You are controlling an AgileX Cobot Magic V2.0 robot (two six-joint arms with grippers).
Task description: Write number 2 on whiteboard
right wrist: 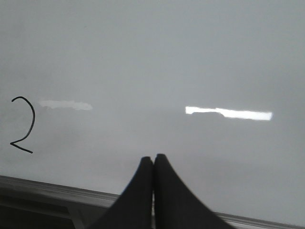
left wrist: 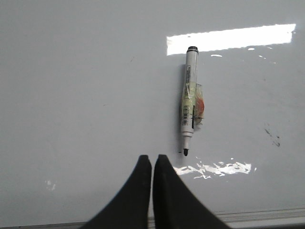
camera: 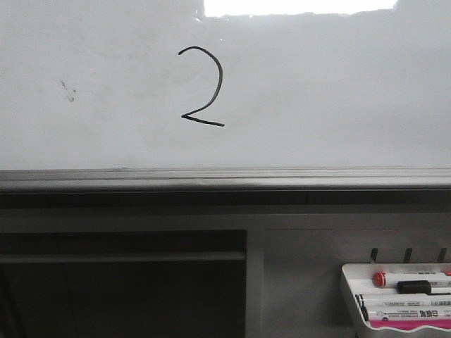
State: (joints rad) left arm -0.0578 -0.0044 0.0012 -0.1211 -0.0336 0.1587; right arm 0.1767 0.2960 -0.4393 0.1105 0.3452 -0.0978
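A thin black number 2 [camera: 203, 88] is drawn on the whiteboard [camera: 338, 91], left of centre in the front view. It also shows in the right wrist view [right wrist: 23, 125], far to the side of my right gripper [right wrist: 153, 157], which is shut and empty before the bare board [right wrist: 167, 57]. My left gripper [left wrist: 152, 157] is shut and empty over a pale board surface [left wrist: 86, 86]. An uncapped black-tipped marker [left wrist: 189, 102] with tape round its barrel lies on that surface just beyond the fingertips and to one side, apart from them. Neither gripper shows in the front view.
A grey metal rail [camera: 225, 179] runs under the board. A white tray [camera: 349, 296] at the lower right holds several markers [camera: 412, 282]. Dark specks [camera: 68, 90] mark the board's left part. A glare patch [camera: 299, 7] sits at the top edge.
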